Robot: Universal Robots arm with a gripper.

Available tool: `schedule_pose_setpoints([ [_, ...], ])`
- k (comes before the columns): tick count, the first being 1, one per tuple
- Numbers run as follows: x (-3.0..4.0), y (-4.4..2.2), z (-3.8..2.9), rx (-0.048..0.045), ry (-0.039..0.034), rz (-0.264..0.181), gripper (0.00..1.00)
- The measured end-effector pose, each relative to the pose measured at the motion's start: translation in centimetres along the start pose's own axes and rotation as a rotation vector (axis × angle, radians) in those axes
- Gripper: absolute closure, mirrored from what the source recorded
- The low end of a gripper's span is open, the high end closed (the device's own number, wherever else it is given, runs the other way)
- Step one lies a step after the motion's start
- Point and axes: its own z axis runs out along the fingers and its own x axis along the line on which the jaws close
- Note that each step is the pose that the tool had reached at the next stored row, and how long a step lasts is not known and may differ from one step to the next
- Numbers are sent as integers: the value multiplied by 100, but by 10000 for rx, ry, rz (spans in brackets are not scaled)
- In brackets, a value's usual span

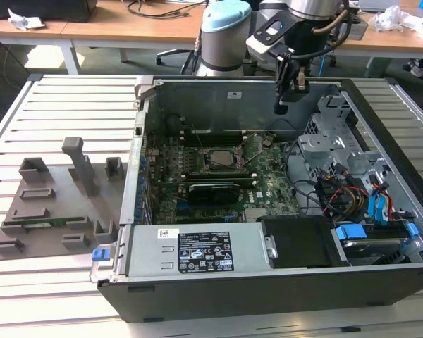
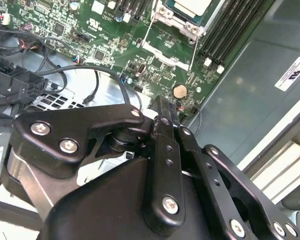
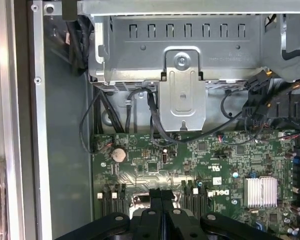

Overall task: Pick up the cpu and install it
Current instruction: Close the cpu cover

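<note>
Entry: cpu lies in socket; I log placement done (latching seemingly left). Gripper: fingers together, empty, hovering far-side, exterior view's right.

Count, placed by the computer case, one, open:
- Inside it: one motherboard, one cpu, one coin cell, one finned heatsink, one labelled power supply.
- Beside it, toward the exterior view's left: one grey fixture tray.
- Behind it: one robot arm.

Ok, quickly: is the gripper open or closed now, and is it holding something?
Gripper: closed, holding nothing that can be seen, above the motherboard.
</note>
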Motion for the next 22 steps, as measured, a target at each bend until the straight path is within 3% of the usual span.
schedule_pose_setpoints([
  [5,3,39,49,-1,-1,-84,89],
  [22,7,79,145,-1,-2,-86,89],
])
